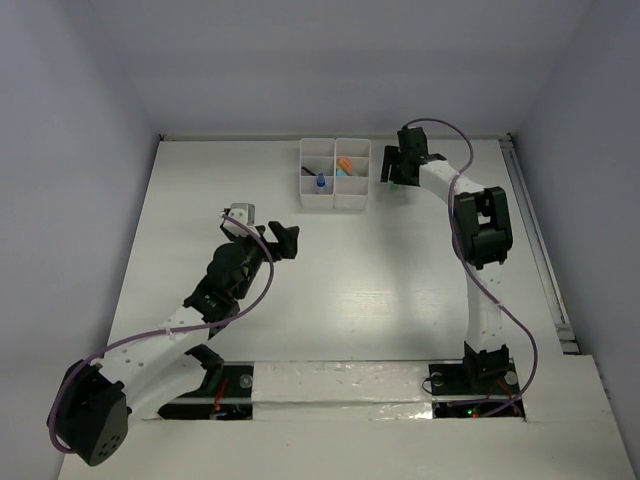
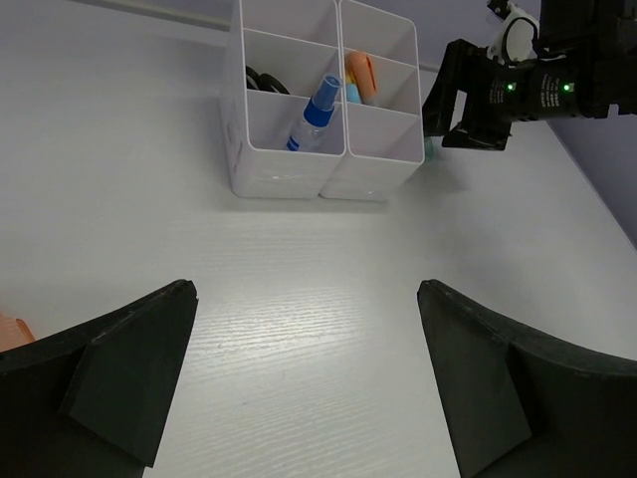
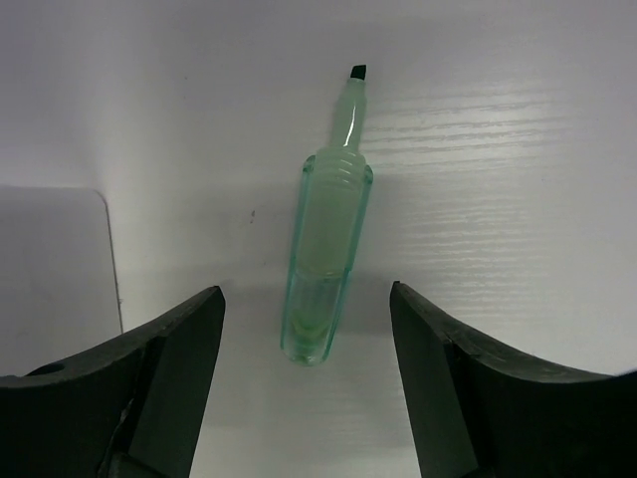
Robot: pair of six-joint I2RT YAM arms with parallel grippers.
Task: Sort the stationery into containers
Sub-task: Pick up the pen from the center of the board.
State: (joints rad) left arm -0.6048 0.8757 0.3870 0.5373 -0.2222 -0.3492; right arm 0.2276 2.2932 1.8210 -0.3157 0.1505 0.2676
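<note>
Right claw (image 3: 304, 299) is spread wide and grips nothing. The green highlighter (image 3: 326, 254) lies flat on the desk (image 1: 380, 290) between its two fingers, touching neither. It's uncapped, with the dark chisel tip pointing away from the claw and the butt end sitting about level with the fingertips. In the top view that puts the highlighter just off the right side of the white organizer (image 1: 335, 202), on the desk, not in any compartment. The organizer is two three-cell trays side by side. In the left tray, the near cell holds a small bottle with a blue top (image 2: 314, 115) leaning on its wall and the middle cell holds a black item (image 2: 264, 80) that I can't identify. In the right tray, the middle cell holds an orange piece (image 2: 360, 72) with something light blue beside it. Left claw (image 2: 309, 329) is also released and holds nothing, hanging over bare desk well short of the organizer. The small grey object (image 1: 241, 212) just beside it is part of the arm.
</note>
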